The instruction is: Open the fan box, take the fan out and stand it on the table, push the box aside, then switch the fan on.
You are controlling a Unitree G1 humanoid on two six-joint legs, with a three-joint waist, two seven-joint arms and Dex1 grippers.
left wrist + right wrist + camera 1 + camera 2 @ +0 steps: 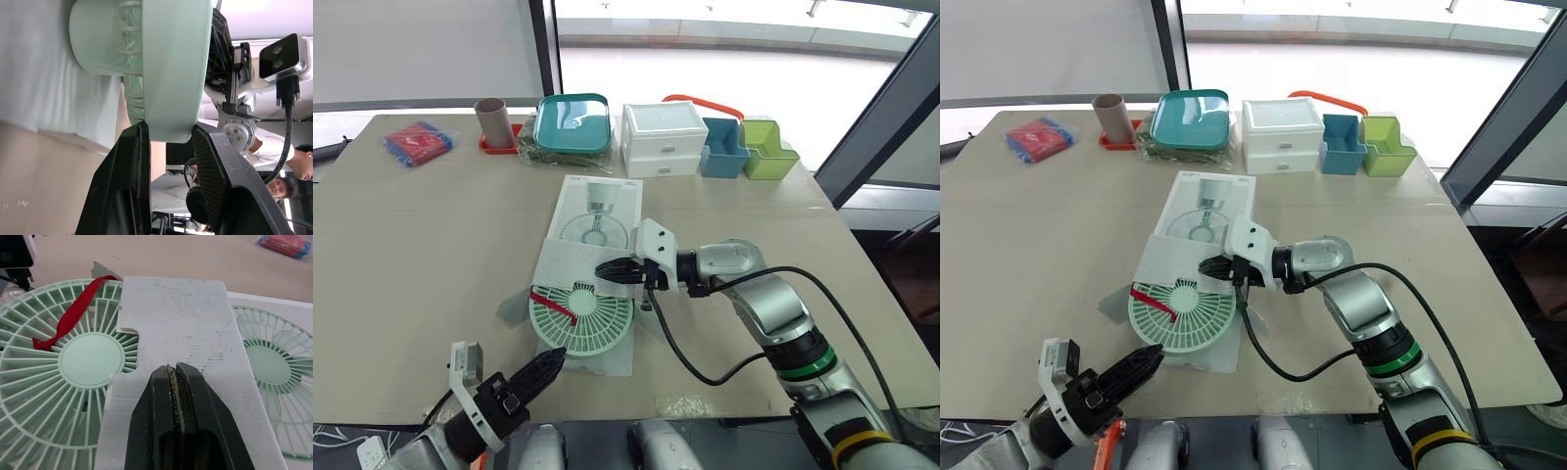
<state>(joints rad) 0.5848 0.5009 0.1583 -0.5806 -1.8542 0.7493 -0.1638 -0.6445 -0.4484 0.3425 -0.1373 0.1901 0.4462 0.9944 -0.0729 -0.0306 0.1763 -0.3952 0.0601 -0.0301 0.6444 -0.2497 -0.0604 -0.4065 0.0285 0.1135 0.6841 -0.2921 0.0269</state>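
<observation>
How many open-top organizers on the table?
2: blue organizer right of the white drawer unit, green organizer right of that. Orange rim behind the unit may be another.

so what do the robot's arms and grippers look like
Right arm: silver-grey segments, black joints, a green ring, a yellow band, a black cable. Left arm: silver-grey, with a black wrist and a white bracket. Left gripper and right gripper: two black tapered fingers each.

One fan (579, 315), apparently one box (595, 211)

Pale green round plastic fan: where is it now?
Head views: the fan lies flat near the table's front edge, left of centre, at the open near end of the white cardboard box, the left end effector gripping its rim.
</observation>
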